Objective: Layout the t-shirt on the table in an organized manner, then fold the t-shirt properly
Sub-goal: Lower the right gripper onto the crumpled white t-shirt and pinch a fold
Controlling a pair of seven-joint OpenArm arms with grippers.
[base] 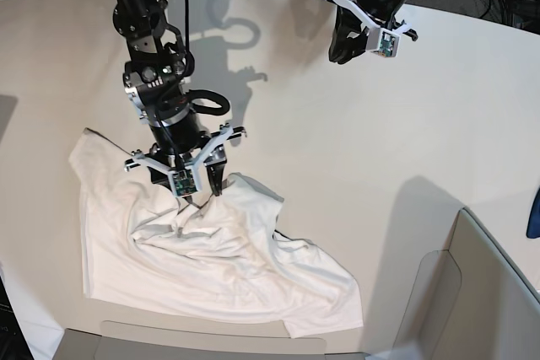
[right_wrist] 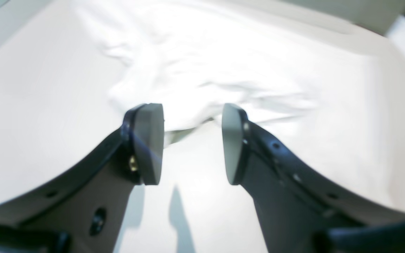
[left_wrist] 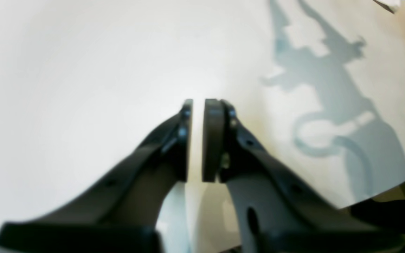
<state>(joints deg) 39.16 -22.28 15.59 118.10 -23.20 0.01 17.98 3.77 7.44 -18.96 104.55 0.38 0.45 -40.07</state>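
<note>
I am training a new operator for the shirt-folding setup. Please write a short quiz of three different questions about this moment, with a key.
1. True or false: the right gripper is clamped on the t-shirt.
2. Multiple choice: where is the left gripper? A) over the bare table, away from the shirt; B) pressing on the shirt; C) inside the grey bin.
3. Short answer: does the shirt lie flat or crumpled?

Key
1. False: its jaws stand apart with nothing between them, high above the shirt.
2. A.
3. Crumpled, with folds and a bunched middle; no print shows.
</note>
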